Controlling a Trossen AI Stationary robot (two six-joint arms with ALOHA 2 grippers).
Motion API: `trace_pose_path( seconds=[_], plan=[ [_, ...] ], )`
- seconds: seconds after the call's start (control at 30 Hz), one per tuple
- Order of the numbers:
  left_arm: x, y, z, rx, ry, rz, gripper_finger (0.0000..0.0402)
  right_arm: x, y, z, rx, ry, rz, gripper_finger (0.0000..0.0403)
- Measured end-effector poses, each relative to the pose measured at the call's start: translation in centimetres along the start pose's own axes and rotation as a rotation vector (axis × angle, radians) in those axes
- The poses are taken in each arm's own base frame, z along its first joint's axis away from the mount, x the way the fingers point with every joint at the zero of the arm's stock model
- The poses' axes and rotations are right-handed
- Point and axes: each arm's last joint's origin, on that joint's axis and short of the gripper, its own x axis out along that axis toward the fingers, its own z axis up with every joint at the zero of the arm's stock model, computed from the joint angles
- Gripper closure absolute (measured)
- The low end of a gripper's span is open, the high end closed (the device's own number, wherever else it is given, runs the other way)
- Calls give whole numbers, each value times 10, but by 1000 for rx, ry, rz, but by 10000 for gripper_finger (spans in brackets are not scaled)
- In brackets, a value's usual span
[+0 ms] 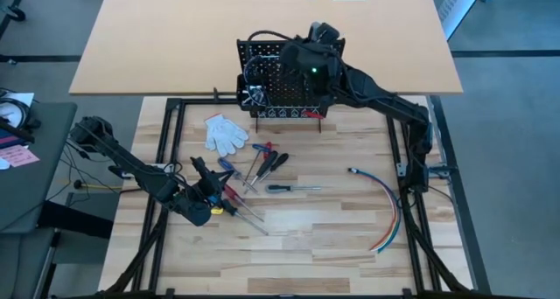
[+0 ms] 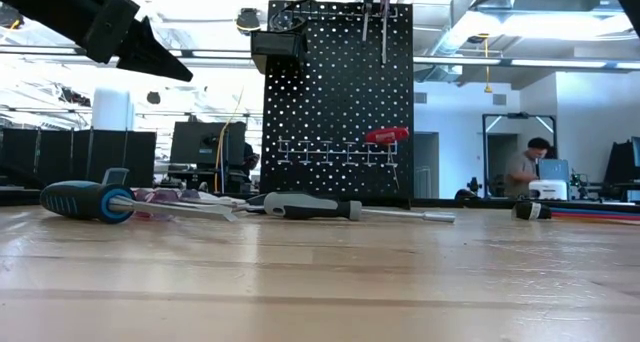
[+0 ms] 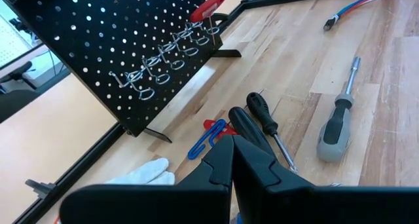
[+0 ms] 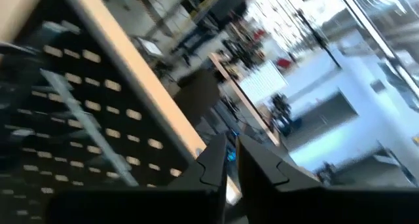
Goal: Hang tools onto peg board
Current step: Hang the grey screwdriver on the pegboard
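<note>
The black peg board (image 1: 280, 80) stands upright at the table's far middle, a small black bin (image 2: 278, 47) on one side and a red-handled tool (image 2: 387, 135) hung on its lower hooks. Two thin shafts (image 2: 383, 27) hang at its top edge. Several tools lie on the table: two black-handled screwdrivers (image 3: 255, 116), a grey-handled driver (image 3: 335, 126), a red-handled screwdriver (image 1: 262, 148) and a blue-handled screwdriver (image 2: 90, 200). My left gripper (image 3: 232, 152) is shut and empty, raised above the tools near the table's left. My right gripper (image 4: 230, 160) is shut at the board's top (image 1: 297, 56).
White gloves (image 1: 226, 133) lie left of the tools. A bundle of coloured wires (image 1: 387, 207) curves along the table's right side. A second wooden table (image 1: 262, 28) stands behind the board. A person (image 2: 522, 167) stands far off in the room.
</note>
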Motion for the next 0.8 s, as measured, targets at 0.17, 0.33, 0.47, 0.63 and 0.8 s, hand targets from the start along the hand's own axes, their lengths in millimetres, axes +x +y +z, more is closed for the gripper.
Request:
trace_pose_path(
  seconds=[0.17, 0.33, 0.47, 0.63, 0.8],
  plan=[
    [0, 0, 0, 1, 1, -1, 402, -19, 6, 6, -34, -103, 137, 326],
    [0, -1, -1, 11, 14, -26, 402, -56, 5, -3, -163, -209, 481, 301],
    [0, -1, -1, 12, 17, -31, 402, -85, 10, -21, -160, -208, 933, 296],
    [0, -1, -1, 9, 17, -32, 402, -120, 43, -42, -175, -121, 1201, 295],
    [0, -1, -1, 6, 21, -45, 401, -150, 112, -74, -247, -106, 1304, 295]
  ],
)
